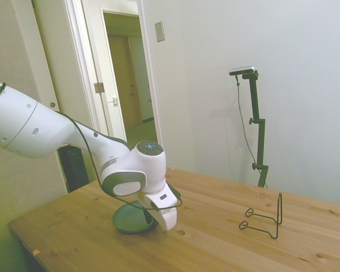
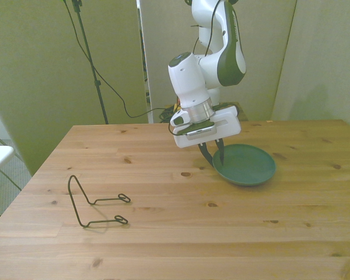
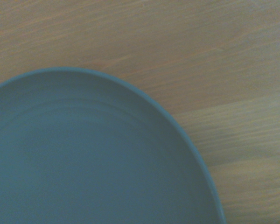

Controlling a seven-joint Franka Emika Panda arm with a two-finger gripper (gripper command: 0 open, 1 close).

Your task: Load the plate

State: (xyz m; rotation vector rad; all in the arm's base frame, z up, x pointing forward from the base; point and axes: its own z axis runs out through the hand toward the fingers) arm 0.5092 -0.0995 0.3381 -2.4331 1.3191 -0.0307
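Resting on wooden table [image 2: 163,233], plate [image 2: 248,166], pale walls

You see a round, shallow, matte grey-green plate [image 2: 248,167] with a low raised rim, lying flat and empty on the wooden counter [image 2: 163,204], toward the front view's right.

Wooden table [image 2: 163,233]: plate [image 2: 248,166], wire stand [image 2: 93,204].

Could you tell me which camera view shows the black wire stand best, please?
The front view: the wire stand lies unobstructed on the table, both loops visible. The side view shows it smaller, farther off. The wrist view misses it.
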